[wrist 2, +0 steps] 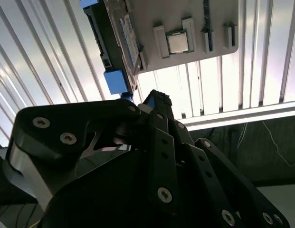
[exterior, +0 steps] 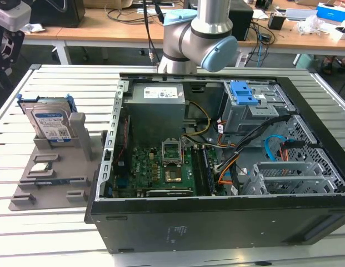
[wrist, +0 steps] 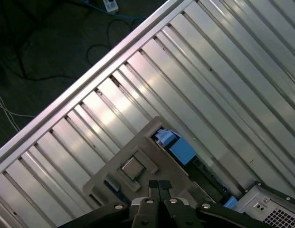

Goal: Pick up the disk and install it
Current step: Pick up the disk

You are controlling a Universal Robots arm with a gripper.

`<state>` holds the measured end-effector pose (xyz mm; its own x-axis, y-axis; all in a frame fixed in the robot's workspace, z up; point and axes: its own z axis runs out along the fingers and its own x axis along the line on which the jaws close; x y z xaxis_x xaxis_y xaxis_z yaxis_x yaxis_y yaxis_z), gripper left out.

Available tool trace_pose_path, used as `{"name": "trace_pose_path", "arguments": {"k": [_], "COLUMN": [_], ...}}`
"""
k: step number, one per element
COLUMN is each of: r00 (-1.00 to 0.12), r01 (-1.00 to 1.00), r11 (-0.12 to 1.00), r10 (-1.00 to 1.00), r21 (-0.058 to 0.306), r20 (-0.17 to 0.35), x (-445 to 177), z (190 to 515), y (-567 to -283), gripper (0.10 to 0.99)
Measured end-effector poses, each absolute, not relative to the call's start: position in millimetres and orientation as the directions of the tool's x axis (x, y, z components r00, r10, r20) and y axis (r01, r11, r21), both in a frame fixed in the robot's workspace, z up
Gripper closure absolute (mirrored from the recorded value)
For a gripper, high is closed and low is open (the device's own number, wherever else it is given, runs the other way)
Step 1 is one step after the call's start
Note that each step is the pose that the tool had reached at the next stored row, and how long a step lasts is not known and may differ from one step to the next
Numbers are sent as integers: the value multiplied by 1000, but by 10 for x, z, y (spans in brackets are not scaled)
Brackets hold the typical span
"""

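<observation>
The disk [exterior: 50, 123], silver with a white-and-blue label and clipped in a blue frame, stands on edge in a slot of the grey fixture tray [exterior: 28, 197] at the exterior view's left. In the second wrist view the disk [wrist 2: 119, 40] shows from above, and its blue frame [wrist: 179, 148] shows in the first wrist view. My gripper [wrist: 159, 184] hangs high above the tray, well clear of the disk. Its black fingertips [wrist: 154, 183] are pressed together, shut with nothing between them. My gripper [exterior: 8, 50] also appears at the exterior view's top left.
An open computer case [exterior: 100, 214] lies right of the tray, with a motherboard [exterior: 161, 167], a power supply [exterior: 158, 105], loose cables and a grey drive cage with a blue latch [exterior: 247, 93]. A small square processor chip [wrist 2: 177, 42] rests on the tray. The slatted table's edge [wrist: 85, 78] is close by.
</observation>
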<state>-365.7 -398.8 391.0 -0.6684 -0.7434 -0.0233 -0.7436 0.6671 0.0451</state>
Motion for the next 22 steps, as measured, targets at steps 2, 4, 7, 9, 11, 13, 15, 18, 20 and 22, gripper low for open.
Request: {"name": "trace_pose_path", "arguments": {"k": [2,4,7,9,11,13,15,18,20,22], "r00": [-656,-640,-601,-578,-548,-516,-489,-437,-416,-403], "r01": [-754,-768,-799,-816,-836,-856,-872,-899,-909,-915], "r11": [655,639,600,576,546,514,488,436,415,401], "r10": [-754,-768,-799,-816,-836,-856,-872,-899,-909,-915], "r21": [45,45,45,45,45,45,45,45,45,45], "r20": [-23,-23,-23,-23,-23,-23,-23,-23,-23,-23], "x": [-3657,-3657,-3657,-3657,-3657,-3657,-3657,-3657,-3657,-3657], "z": [3910,3910,3910,3910,3910,3910,3910,3910,3910,3910], "y": [-3988,-3989,-3989,-3988,-3989,-3988,-3989,-3989,-3989,-3989], "gripper": [980,980,980,980,980,980,980,980,980,980]}}
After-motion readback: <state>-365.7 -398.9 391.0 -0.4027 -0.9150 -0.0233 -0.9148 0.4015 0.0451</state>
